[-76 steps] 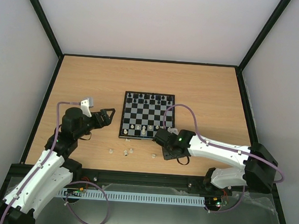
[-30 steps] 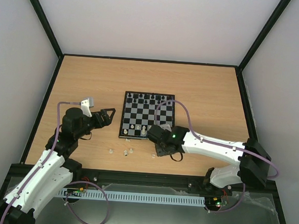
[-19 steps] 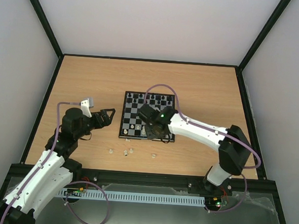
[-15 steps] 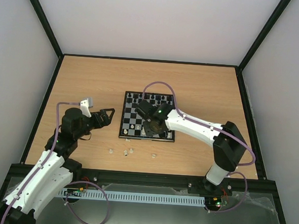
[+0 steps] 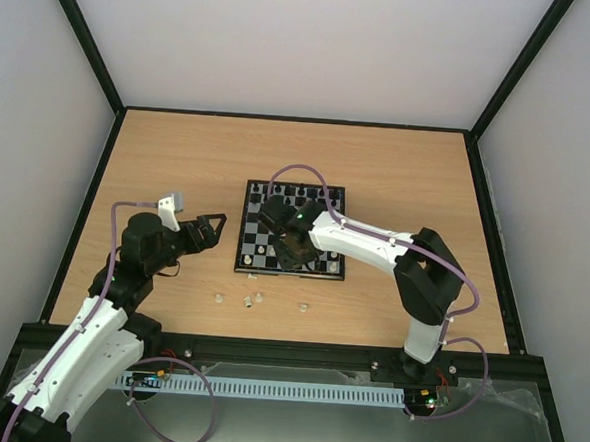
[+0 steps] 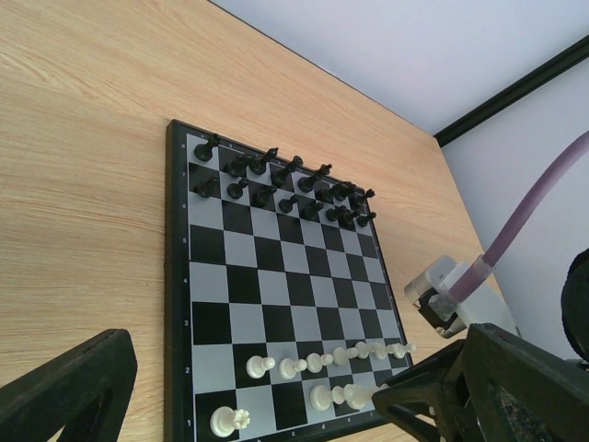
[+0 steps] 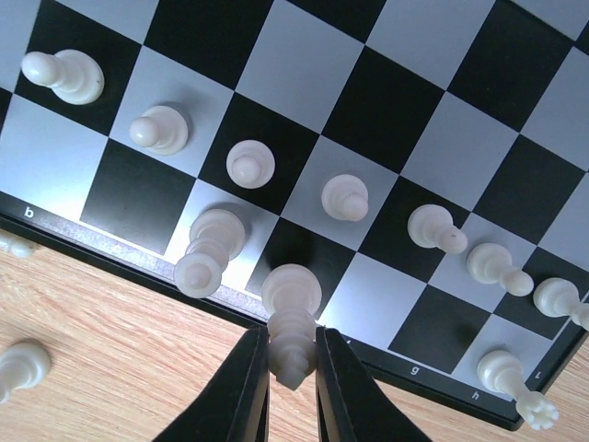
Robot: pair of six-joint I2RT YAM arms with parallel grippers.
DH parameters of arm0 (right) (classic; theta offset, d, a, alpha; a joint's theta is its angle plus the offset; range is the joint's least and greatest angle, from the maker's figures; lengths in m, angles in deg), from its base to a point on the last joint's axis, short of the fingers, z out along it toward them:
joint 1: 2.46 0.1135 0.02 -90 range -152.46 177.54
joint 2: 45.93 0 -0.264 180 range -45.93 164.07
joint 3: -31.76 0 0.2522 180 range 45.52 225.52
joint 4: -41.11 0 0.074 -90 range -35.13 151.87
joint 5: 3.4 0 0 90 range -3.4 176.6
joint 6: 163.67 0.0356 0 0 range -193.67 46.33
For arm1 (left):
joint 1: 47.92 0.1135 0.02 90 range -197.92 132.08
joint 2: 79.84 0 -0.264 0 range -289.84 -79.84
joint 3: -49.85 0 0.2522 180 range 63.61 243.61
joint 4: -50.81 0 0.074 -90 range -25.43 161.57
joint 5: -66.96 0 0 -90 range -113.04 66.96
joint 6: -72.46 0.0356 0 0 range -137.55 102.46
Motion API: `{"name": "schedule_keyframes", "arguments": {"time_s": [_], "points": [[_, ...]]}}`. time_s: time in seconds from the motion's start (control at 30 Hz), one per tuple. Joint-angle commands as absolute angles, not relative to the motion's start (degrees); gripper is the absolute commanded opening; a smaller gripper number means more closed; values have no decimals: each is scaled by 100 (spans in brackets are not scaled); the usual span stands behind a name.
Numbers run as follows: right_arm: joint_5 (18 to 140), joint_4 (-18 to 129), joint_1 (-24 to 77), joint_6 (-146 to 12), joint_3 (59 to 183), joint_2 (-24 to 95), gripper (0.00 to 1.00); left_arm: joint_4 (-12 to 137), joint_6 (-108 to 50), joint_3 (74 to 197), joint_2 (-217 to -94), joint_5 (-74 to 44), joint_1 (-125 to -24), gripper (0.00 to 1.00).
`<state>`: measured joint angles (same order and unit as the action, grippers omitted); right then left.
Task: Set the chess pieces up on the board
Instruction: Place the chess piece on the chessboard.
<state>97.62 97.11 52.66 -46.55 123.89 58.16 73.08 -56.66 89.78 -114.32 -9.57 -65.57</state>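
The black-and-white board (image 5: 325, 214) lies mid-table. In the right wrist view my right gripper (image 7: 292, 368) is shut on a cream-white chess piece (image 7: 293, 333), whose base stands on a black square of the board's (image 7: 433, 138) near row. A second tall white piece (image 7: 210, 247) stands just to its left, and a row of white pawns (image 7: 250, 166) stands behind it. From above, my right gripper (image 5: 285, 252) is over the board's near edge. My left gripper (image 5: 215, 226) is open and empty left of the board. In the left wrist view (image 6: 250, 378) it faces the board (image 6: 276, 276).
Black pieces (image 5: 295, 192) fill the board's far rows (image 6: 285, 180). Several loose white pieces (image 5: 246, 301) lie on the wooden table in front of the board, one (image 5: 302, 306) to the right, one (image 7: 20, 364) near my right gripper. Dark rails edge the table.
My right arm has swung left from the table by the board's near right corner to over the board's near row. My left arm has not moved.
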Motion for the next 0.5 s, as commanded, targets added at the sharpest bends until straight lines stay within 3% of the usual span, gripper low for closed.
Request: {"name": "schedule_keyframes", "arguments": {"time_s": [0.0, 0.47], "points": [[9765, 10023, 5226, -4774, 12516, 5937, 14, 7301, -5604, 9012, -11409, -916, -6505, 100], [9619, 9732, 5051, -4886, 12325, 6063, 14, 7244, -5613, 8967, -11462, -907, -6474, 99]]}}
